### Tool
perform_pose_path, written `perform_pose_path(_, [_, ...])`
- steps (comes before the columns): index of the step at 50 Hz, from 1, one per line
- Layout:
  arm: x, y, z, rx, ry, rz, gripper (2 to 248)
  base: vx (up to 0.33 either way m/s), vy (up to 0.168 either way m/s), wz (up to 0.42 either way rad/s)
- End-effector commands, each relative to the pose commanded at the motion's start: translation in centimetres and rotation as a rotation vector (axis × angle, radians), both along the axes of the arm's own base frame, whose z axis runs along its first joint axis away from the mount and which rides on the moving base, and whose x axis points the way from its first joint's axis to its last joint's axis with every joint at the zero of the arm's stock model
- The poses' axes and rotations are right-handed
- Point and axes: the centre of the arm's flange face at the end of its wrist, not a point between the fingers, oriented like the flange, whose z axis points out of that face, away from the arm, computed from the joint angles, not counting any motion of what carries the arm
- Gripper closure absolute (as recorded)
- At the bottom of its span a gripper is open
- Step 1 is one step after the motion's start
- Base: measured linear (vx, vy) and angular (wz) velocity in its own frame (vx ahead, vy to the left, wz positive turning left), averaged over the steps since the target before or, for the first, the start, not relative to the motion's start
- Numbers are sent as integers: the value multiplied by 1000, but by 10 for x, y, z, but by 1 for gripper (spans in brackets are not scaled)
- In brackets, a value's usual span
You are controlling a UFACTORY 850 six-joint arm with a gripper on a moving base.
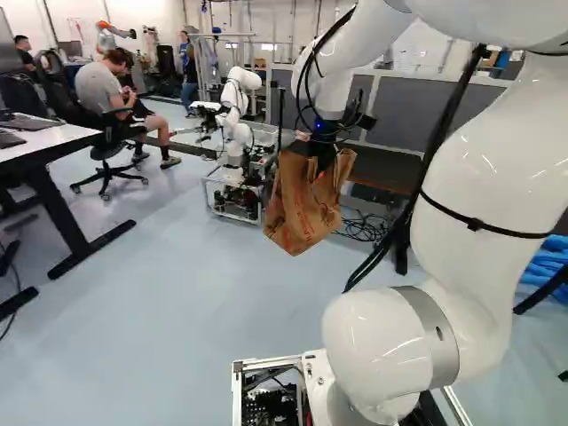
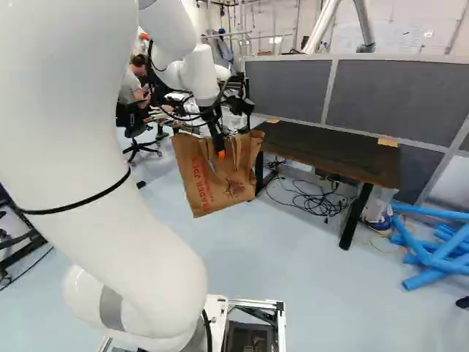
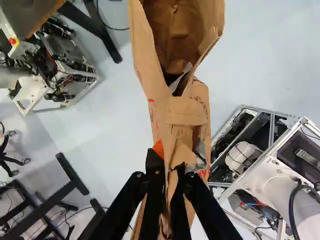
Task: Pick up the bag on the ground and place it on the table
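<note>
1. The brown paper bag [image 2: 209,183] hangs in the air over the pale floor [image 1: 195,311], tilted, with a lower corner pointing down. Its top gapes open in the wrist view, and red print shows on its side.
2. At the bag's upper edge, the gripper [image 2: 221,152] has its two fingers closed on folded paper, one to each side of it, so the bag hangs from that pinch.
3. The white arm [image 1: 497,195] reaches out above the bag from the moving base, which is on the cameras' side of it.
4. Right of the bag in the right base view is the dark-topped table [image 2: 330,150]. The bag is off to the side of it, with floor beneath the bag in the wrist view.
5. Farther right of the bag, and lower, loose black cables [image 2: 315,202] lie on the floor under the table.
6. Beyond the bag, past the table, runs a grey partition [image 2: 403,103].
7. Well to the right of the bag in that view, blue tubes [image 2: 440,253] lie in a heap.
8. Left of the bag and beyond it in the left base view, another robot [image 1: 235,111] stands on a wheeled frame.
9. Well left of the bag there is a white-topped desk [image 1: 44,142], with an office chair [image 1: 108,155] beside it.
</note>
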Motion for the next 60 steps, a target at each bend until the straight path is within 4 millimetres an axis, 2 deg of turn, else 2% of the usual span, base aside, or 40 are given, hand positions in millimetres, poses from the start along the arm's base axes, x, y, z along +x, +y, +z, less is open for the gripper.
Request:
perform_pose_path(35, [0,0,0,0,0,0,229,124,-61,-305])
perform_pose_path(60, [0,0,0,0,0,0,229,137,-11,-67])
